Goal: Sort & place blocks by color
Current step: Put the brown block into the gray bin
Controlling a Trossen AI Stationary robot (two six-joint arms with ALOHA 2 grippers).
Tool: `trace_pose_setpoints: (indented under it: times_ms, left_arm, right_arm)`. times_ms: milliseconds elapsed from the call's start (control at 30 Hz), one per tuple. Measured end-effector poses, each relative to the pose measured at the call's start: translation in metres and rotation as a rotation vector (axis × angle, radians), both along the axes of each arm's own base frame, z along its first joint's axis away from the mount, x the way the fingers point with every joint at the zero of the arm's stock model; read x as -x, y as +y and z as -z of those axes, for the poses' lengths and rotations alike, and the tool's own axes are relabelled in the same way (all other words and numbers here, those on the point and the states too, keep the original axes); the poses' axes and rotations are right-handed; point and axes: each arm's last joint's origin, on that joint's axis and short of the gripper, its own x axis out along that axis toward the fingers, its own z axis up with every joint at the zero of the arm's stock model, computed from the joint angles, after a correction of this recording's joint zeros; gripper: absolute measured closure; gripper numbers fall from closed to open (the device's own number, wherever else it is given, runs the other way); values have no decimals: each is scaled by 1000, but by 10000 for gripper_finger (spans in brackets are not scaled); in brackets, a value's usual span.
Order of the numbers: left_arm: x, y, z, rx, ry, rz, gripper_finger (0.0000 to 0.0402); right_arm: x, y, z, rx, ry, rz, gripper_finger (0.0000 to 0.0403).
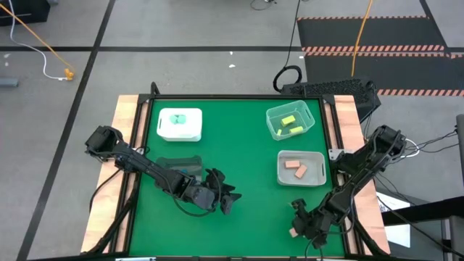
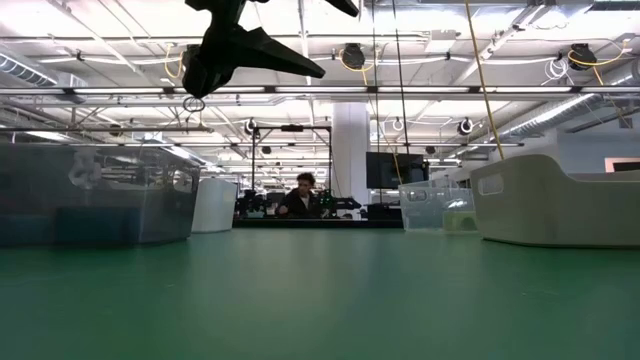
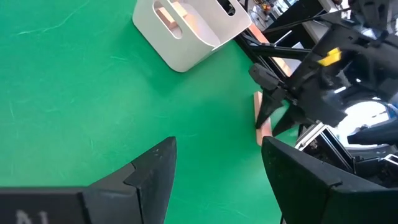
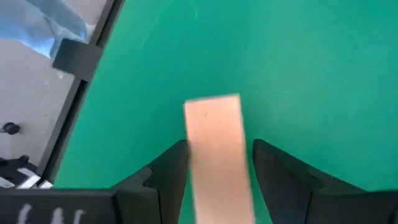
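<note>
The right gripper [image 1: 296,220] sits low over the green mat [image 1: 239,156] near the table's front right corner. A tan-peach bar [image 4: 216,155] stands between its two fingers [image 4: 165,171], with the bar's far end projecting forward past the fingertips. The fingers lie on either side of the bar's two long sides, but the gripper is not yet closed on it. In the left wrist view the same bar [image 3: 261,121] shows upright between the right gripper's fingers, resting on the mat.

The grey tray [image 1: 301,167] lies beyond the right gripper, toward the table's far side, and already holds two tan-peach blocks [image 1: 296,167]. Farther on in the same direction, the clear tray [image 1: 289,120] holds yellow-green blocks [image 1: 289,122].

The left gripper [image 1: 225,197] hangs above the middle of the mat with its fingers spread wide and nothing between them. A dark-tinted tray [image 1: 177,168] lies just behind it under the left arm; its contents cannot be made out. The white tray [image 1: 180,125], farther toward the table's far left, holds a pale teal-green block [image 1: 180,118].
</note>
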Motion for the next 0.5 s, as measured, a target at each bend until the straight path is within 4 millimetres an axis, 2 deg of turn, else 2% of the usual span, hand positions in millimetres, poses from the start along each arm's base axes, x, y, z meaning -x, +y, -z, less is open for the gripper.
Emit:
trace_pose_setpoints:
  times_ms: [200, 433, 500]
  left_arm:
    - [0, 0, 0, -2, 0, 1, 165]
    - [0, 0, 0, -11, -2, 6, 165]
    - [-1, 0, -1, 15, -14, -5, 165]
  right_arm:
    - [4, -6, 9, 23, 9, -1, 236]
    - [5, -7, 11, 28, 0, -19, 290]
    - [4, -6, 10, 13, -10, -17, 291]
